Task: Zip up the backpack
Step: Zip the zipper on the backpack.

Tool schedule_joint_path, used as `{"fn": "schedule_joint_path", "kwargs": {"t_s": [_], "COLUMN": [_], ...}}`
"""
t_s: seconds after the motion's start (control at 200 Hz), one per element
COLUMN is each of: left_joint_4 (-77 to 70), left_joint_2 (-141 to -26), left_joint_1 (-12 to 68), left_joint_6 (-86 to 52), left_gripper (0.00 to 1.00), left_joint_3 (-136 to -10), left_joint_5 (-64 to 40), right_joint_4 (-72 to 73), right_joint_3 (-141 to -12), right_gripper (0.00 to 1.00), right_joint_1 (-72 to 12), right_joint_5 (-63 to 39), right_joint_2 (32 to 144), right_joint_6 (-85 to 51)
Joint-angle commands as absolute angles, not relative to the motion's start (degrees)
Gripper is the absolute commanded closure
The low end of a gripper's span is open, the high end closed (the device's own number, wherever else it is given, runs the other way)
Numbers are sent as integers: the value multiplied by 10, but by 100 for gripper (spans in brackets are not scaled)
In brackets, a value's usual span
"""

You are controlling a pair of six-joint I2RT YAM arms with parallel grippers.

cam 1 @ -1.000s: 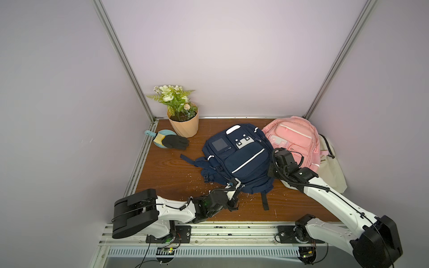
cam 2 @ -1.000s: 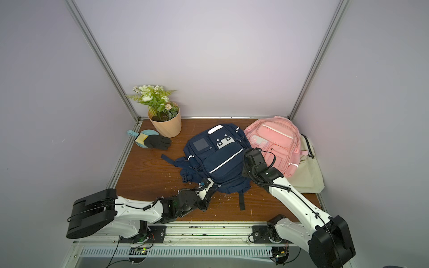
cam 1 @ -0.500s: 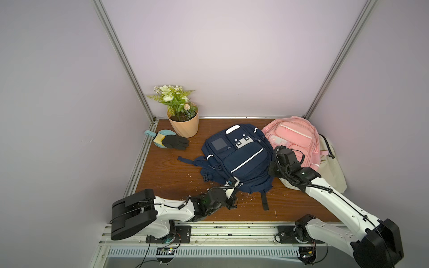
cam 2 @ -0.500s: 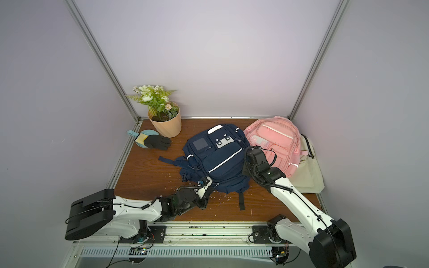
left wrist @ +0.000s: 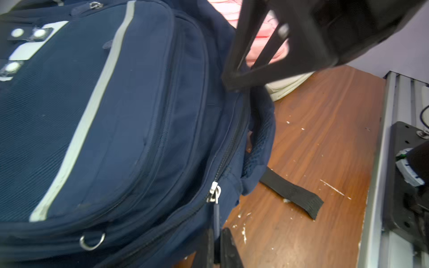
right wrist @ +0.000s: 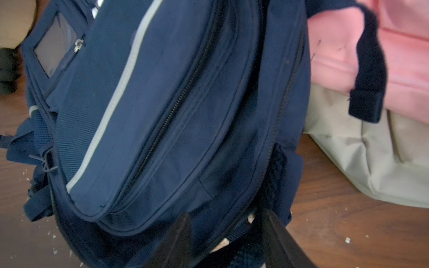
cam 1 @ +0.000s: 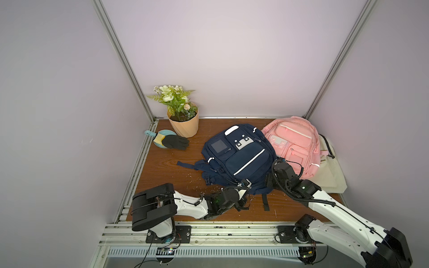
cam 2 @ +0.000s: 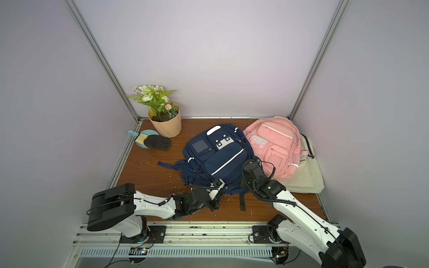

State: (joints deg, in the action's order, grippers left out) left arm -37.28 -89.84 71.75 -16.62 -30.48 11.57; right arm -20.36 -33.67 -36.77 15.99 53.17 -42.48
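While left fingers (left wrist: 228,247) pinch the face-up navy backpack's (cam 1: 243,157) pull (left wrist: 217,217), right fingers (right wrist: 277,239) stand parted.

The navy backpack (cam 1: 241,155) lies front up, a grey stripe across its front pocket. Its near end is right at the left gripper (left wrist: 217,232), which is pinching the zipper pull (left wrist: 216,213). Its side edge lies between the spread fingers of the right gripper (right wrist: 224,215).

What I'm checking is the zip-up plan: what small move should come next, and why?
Probably close the right gripper on the edge of the navy backpack to brace it: its jaws stand apart over that fabric, while the left gripper pinches the zipper pull.
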Motion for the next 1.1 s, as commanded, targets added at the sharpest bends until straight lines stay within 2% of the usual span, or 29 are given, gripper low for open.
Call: {"fn": "schedule_joint_path", "kwargs": {"t_s": [0.0, 0.205, 0.35, 0.515, 0.721, 0.976, 1.096], "left_joint_4": [-387, -395, -376, -341, -303, -278, -274], "left_joint_2": [-906, -908, -885, -837, -749, -745, -726], "left_joint_1": [738, 750, 749, 750, 750, 747, 700], "left_joint_6": [-157, -165, -167, -178, -194, -202, -223], "left_gripper": [100, 100, 100, 100, 100, 100, 100], "left_joint_3": [-330, -328, -313, -277, -212, -206, -183], "left_joint_5": [93, 93, 108, 105, 116, 133, 120], "right_joint_4": [-160, -166, -220, -241, -210, -199, -196], "right_joint_3": [-344, -334, -352, -388, -423, -457, -453], "right_gripper": [47, 49, 73, 100, 100, 100, 100], "right_joint_1": [-381, -391, -390, -365, -291, -287, -284], "right_joint_5": [133, 153, 250, 351, 359, 378, 390], "right_joint_2": [543, 576, 556, 557, 587, 607, 598], "right_joint_6": [-462, -473, -475, -418, -355, -330, -318]}}
